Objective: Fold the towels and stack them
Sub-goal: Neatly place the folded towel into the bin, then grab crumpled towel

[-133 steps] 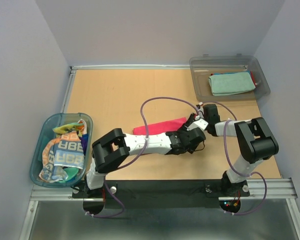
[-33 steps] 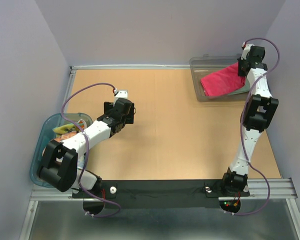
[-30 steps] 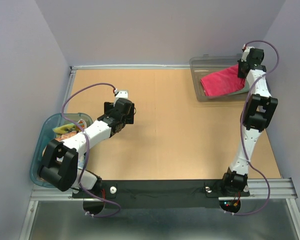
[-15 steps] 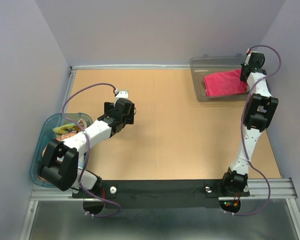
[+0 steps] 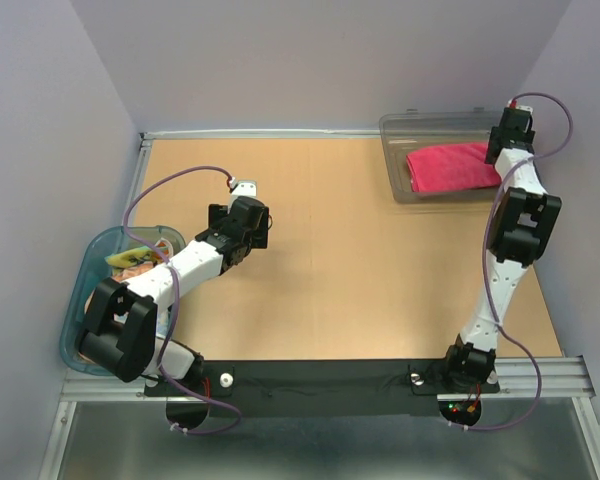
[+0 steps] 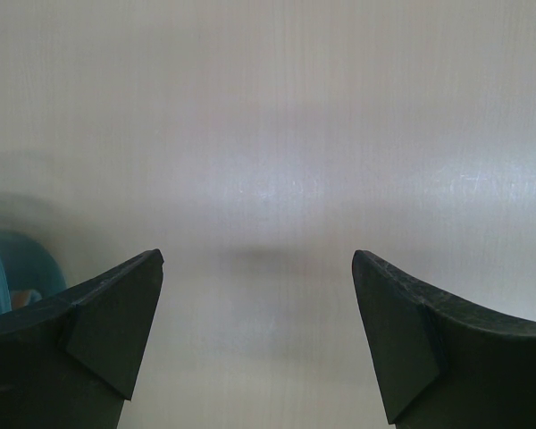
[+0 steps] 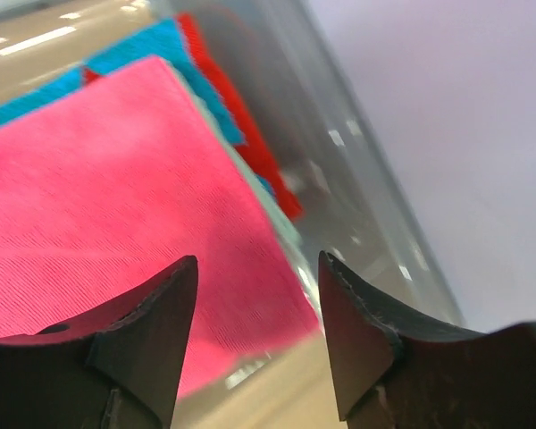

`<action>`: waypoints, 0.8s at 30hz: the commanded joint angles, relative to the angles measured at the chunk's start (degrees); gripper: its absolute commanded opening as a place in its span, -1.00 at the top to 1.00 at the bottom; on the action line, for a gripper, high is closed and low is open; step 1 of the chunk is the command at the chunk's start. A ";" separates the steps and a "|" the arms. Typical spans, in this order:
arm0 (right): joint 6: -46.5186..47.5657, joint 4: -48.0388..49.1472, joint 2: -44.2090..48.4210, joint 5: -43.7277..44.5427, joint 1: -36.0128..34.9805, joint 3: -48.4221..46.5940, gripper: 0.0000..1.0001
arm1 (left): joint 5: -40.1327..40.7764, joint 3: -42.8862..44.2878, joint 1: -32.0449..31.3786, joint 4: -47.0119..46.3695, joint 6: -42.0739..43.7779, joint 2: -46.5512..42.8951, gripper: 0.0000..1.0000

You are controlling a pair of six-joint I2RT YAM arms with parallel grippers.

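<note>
A folded magenta pink towel [image 5: 450, 167] [image 7: 116, 206] lies flat on top of the stack in the clear grey bin [image 5: 400, 126]. Under it, the edges of a blue towel [image 7: 152, 45], a red one [image 7: 246, 125] and a pale teal one [image 7: 281, 228] stick out. My right gripper [image 5: 500, 148] [image 7: 257, 264] hangs open just above the pink towel's right edge, holding nothing. More towels [image 5: 132, 262] lie crumpled in the blue-rimmed tub [image 5: 88, 268]. My left gripper [image 5: 264, 227] [image 6: 257, 259] is wide open and empty over bare table, to the right of the tub.
The bin's far wall [image 7: 366, 179] stands close to my right fingers, with the enclosure wall just beyond it. A corner of the tub [image 6: 4, 268] shows at the left of the left wrist view.
My right gripper opened and let go of the pink towel, which settled flat in the bin. The right wrist rose and moved right to the bin. The left arm moved left towards the tub.
</note>
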State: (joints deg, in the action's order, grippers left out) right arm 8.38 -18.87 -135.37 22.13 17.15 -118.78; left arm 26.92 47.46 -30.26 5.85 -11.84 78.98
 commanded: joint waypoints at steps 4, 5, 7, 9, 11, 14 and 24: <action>-5.74 4.90 18.81 6.18 -3.08 9.52 -0.34 | 0.68 0.61 0.11 -0.31 -0.38 -5.76 -0.97; -6.79 4.81 20.83 4.17 -3.43 11.19 -0.39 | 0.85 0.61 0.11 -0.40 -0.56 -6.29 -0.97; -10.38 4.90 27.39 0.56 -4.75 17.58 -0.50 | 1.90 0.53 0.11 -0.40 -0.82 -7.43 -0.97; -13.81 4.72 32.16 -6.17 -5.80 22.52 -0.59 | 2.96 0.70 0.38 0.30 -1.78 -8.93 -0.97; -16.19 4.64 38.65 -10.68 -7.74 29.43 -0.71 | 5.15 0.96 0.99 1.88 -3.71 -9.98 -0.97; -19.10 3.76 44.32 -19.65 -11.69 37.38 -0.86 | 9.02 2.54 4.58 6.26 -8.27 -9.81 -0.97; -21.22 -0.72 58.11 -36.62 -29.69 55.39 -1.00 | 12.63 6.16 20.89 23.50 -23.22 -14.11 -0.93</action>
State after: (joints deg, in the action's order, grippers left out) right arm -11.44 -18.57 -80.62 -7.35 -8.67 -66.67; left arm 36.18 51.90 -18.50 22.41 -28.32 68.60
